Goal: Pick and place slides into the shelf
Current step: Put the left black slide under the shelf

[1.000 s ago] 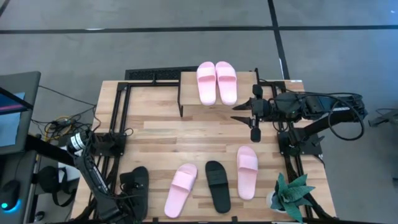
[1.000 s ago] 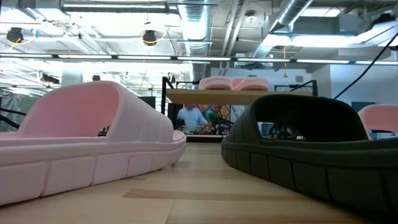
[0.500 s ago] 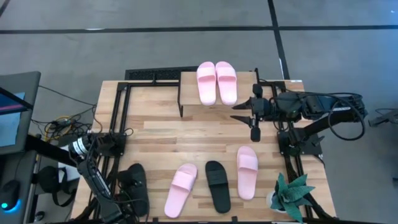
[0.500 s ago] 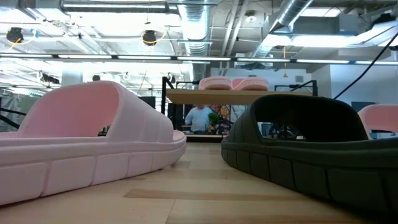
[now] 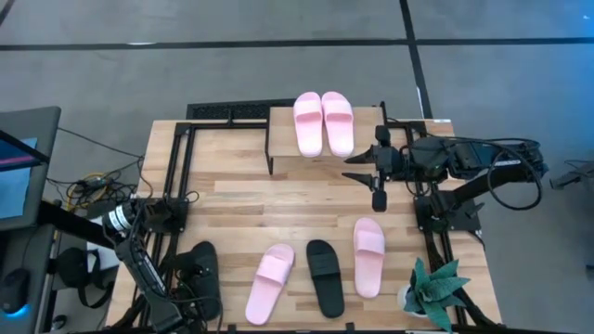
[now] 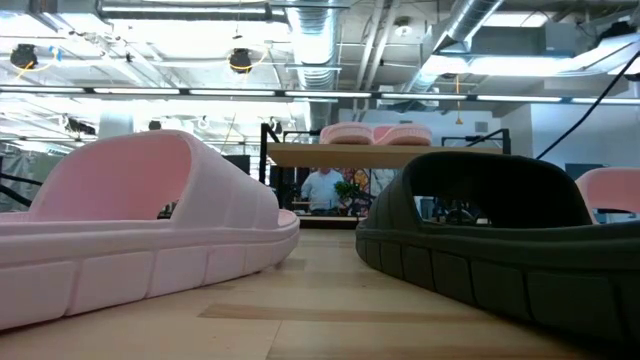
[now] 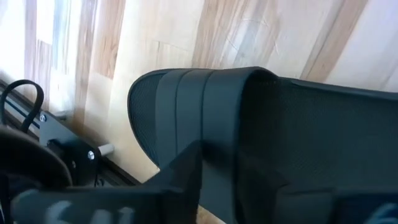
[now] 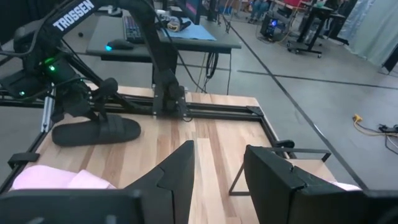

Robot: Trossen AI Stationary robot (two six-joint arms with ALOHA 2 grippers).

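Note:
One black slide (image 5: 199,271) lies at the table's near left corner, under my left gripper (image 5: 188,276), which is shut on it. In the right wrist view the same black slide (image 8: 96,132) rests sole-down on the wood. My right gripper (image 5: 357,169) hangs open beside the right end of the shelf (image 5: 278,139) and touches nothing. Two pink slides (image 5: 323,122) rest on the shelf's top board. On the table in front lie a pink slide (image 5: 270,283), a second black slide (image 5: 325,276) and another pink slide (image 5: 368,255). My left gripper comes down on the black slide from above, at its strap (image 8: 107,122). The fingers themselves are hidden behind the gripper body and the strap (image 7: 199,93), so the kind of hold does not show. The slide's sole lies on the table.
A potted plant (image 5: 434,292) stands at the near right corner. Black frame rails (image 5: 176,162) run along the table's left and far edges. Bare wood (image 5: 278,204) lies between the shelf and the row of slides. A person (image 6: 322,188) shows in the room beyond the shelf.
My left arm has drawn a little toward the table's far edge, and the black slide under it has hardly moved. The person behind the shelf has moved. My right arm has kept still.

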